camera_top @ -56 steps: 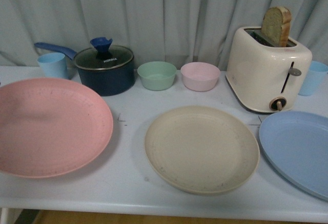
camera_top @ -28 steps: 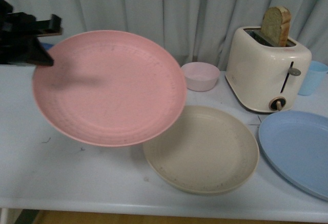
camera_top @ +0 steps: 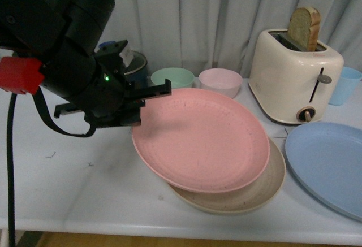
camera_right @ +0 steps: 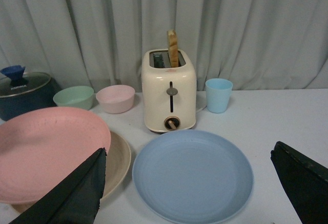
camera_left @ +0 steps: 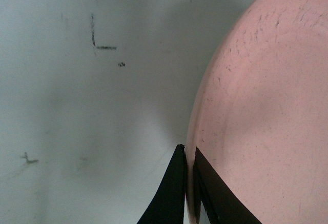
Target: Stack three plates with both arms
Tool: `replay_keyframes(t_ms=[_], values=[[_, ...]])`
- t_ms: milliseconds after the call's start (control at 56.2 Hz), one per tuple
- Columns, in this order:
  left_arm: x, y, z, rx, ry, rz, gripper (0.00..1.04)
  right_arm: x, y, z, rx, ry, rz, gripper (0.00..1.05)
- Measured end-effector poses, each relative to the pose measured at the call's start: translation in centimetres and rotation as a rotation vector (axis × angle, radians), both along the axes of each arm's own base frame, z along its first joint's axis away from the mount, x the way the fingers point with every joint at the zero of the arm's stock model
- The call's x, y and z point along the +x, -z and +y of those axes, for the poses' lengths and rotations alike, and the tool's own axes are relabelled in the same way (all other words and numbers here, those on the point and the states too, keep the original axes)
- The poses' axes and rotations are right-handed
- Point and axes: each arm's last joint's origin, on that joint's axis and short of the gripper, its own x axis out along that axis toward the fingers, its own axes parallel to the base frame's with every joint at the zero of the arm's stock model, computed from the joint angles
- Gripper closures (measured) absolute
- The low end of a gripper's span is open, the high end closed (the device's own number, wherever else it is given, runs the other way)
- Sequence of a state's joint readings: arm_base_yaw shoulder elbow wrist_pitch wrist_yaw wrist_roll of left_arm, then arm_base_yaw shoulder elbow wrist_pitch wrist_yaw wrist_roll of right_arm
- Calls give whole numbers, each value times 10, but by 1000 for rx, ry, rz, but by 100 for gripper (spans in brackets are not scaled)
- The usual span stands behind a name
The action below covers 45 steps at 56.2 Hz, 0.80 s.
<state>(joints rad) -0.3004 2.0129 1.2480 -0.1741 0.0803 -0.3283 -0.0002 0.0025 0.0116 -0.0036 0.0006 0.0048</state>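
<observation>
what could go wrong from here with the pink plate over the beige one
The left gripper pinches the pink plate only at its rim, and the plate is tilted, so it may slip or pivot in the grip. It also sits off-centre over the beige plate; released now, it might land skewed.

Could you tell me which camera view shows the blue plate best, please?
The right wrist view: the blue plate lies whole and unobstructed in front of the toaster. The front view cuts it off at the frame's edge. The left wrist view does not show it.
</observation>
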Motion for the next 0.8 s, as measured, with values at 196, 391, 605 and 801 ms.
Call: replay_keyframes(t_ms=[196, 391, 605, 801], values=[[5, 25, -8, 16, -15, 67, 102, 0, 0, 0, 0, 0, 0, 6], [10, 32, -21, -1, -14, 82, 94, 0, 0, 0, 0, 0, 0, 6], [2, 20, -27, -1, 11, 25, 38, 0, 0, 0, 0, 0, 0, 6], [-56, -86, 1, 37, 51, -460, 7, 0, 0, 0, 0, 0, 0, 6]])
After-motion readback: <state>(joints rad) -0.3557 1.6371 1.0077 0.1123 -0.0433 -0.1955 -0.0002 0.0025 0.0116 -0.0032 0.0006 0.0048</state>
